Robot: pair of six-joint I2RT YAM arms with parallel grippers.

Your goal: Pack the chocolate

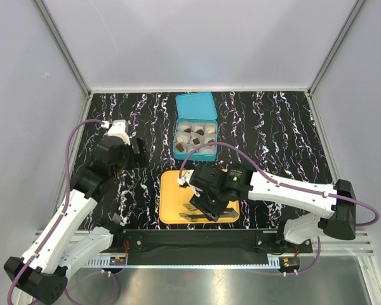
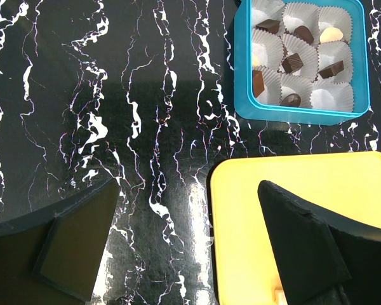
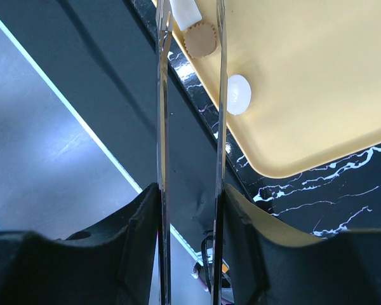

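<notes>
An orange tray [image 1: 170, 198] lies at the near middle. In the right wrist view it [image 3: 317, 76] holds a tan round chocolate [image 3: 200, 39], a white oval one [image 3: 239, 94] and a white square one [image 3: 184, 14]. My right gripper [image 1: 206, 206] [image 3: 189, 190] is shut on metal tongs [image 3: 160, 127], whose tips straddle the tan piece at the tray's near edge. A blue box [image 1: 195, 154] [image 2: 241, 95] of white paper cups holds several dark chocolates [image 2: 292, 62] and a pale one [image 2: 331, 34]. My left gripper [image 1: 136, 154] [image 2: 187, 190] is open and empty over the bare table left of the tray.
The box's blue lid [image 1: 195, 105] lies flat just behind the box. The black marbled table [image 2: 114, 114] stretches to the left. White walls close the back and sides. A black rail [image 3: 114, 95] runs along the table's near edge.
</notes>
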